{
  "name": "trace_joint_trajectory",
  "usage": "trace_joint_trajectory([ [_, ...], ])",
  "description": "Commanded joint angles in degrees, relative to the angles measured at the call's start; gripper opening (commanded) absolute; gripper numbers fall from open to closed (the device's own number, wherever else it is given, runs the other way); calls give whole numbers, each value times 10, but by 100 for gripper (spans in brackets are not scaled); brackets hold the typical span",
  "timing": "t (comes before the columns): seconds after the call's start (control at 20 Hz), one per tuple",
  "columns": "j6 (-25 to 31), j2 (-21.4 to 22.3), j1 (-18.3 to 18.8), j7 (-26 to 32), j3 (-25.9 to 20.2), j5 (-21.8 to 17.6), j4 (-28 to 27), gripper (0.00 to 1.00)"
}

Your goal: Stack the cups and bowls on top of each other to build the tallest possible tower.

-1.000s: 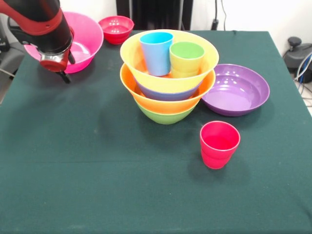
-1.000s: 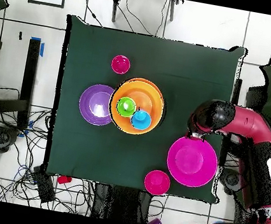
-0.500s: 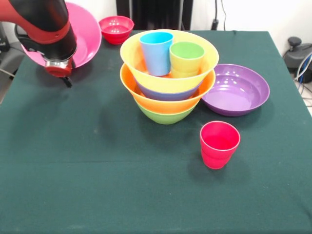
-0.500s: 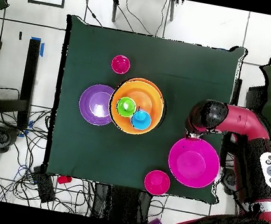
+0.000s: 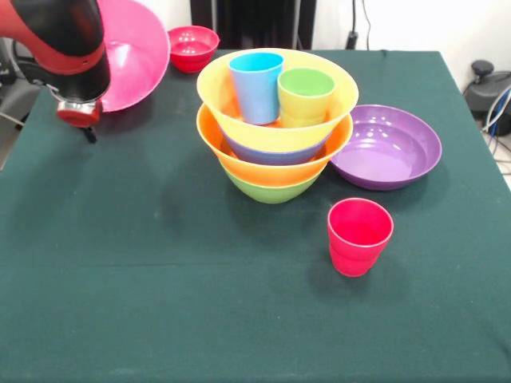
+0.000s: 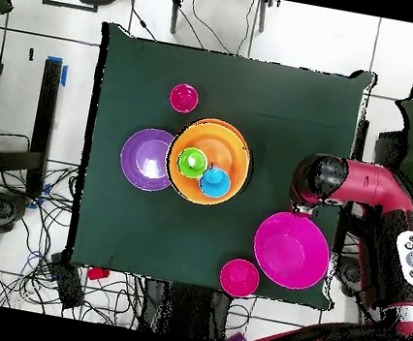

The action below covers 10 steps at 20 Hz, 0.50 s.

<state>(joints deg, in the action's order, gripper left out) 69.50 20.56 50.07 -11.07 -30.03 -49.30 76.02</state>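
Nearest you on the green surface (image 5: 160,303) stands the red cup (image 5: 359,236), upright and alone, just in front of the purple bowl (image 5: 387,148), which lies flat beside the tower (image 5: 275,132). The tower sits near the middle: a green bowl (image 5: 270,190) at the base, an orange bowl (image 5: 275,169) in it, a blue bowl (image 5: 275,154) showing as a thin rim, and a yellow bowl (image 5: 275,96) on top. In that top bowl stand the blue cup (image 5: 257,86) and the green cup (image 5: 305,96), side by side and upright. Farther back, at the far left, the arm (image 5: 64,40) hangs over the surface's edge with the pink bowl (image 5: 132,52) tilted steeply up against it, its hollow facing you. Only a dark tip of the claw (image 5: 86,132) shows below the red wrist; you cannot tell whether it is spread or closed, though the pink bowl appears raised with it. Farthest back sits the small red bowl (image 5: 190,46), upright, just beside the pink one.
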Motion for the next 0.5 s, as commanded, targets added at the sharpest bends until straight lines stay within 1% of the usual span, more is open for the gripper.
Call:
trace_joint_trajectory([
  [0.05, 41, 13, -27, 103, 31, -54, -22, 100],
  [0.25, 60, 50, -34, 109, 31, -41, -1, 100],
  [0.5, 67, 57, -35, 115, 27, -37, -1, 100],
])
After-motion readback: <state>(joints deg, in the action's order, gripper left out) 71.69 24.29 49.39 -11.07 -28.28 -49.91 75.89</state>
